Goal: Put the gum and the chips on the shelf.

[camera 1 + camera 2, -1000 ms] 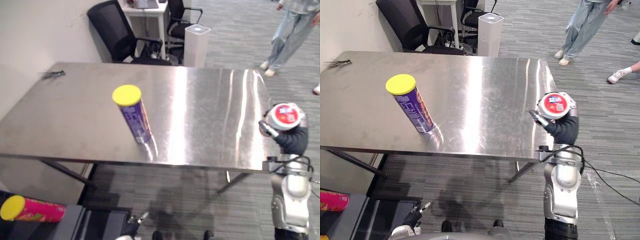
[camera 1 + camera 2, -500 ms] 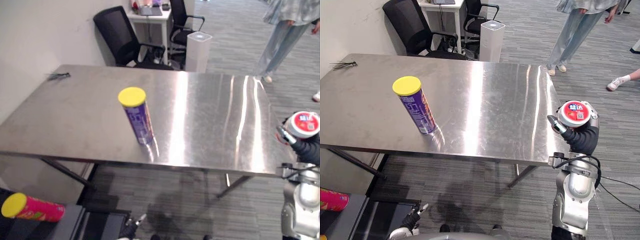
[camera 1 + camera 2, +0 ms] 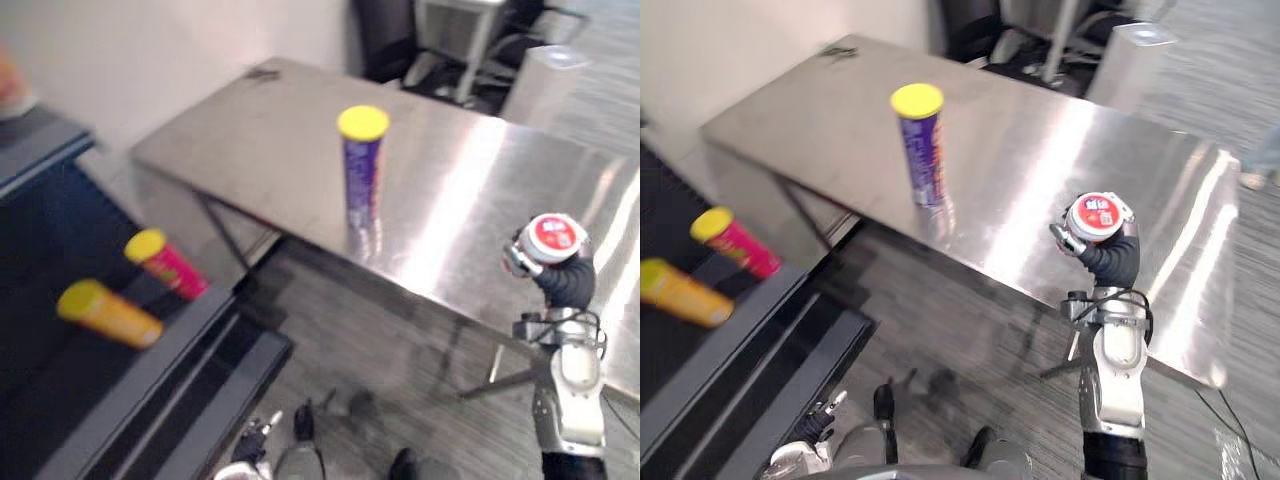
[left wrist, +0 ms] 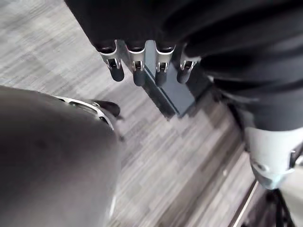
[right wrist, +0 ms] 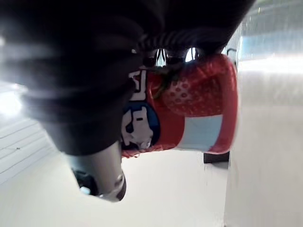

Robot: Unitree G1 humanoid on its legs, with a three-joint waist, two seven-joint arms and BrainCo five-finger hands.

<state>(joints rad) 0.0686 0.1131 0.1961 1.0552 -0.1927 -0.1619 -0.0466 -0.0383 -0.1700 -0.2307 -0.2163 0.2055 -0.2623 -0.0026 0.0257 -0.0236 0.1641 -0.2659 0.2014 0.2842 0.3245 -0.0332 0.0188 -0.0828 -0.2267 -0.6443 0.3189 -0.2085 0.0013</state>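
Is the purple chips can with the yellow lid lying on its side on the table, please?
No, the purple chips can stands upright on the steel table, its yellow lid on top.

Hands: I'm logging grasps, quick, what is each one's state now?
Left hand: open, holding nothing.
Right hand: shut on the red-and-white round plastic gum tub.

Overhead light streaks white glare along the steel table (image 3: 820,110), strongest right of the can (image 3: 922,150). Soft shadow darkens the floor (image 3: 970,330) under the table; the shelf (image 3: 750,340) beside it is dim.
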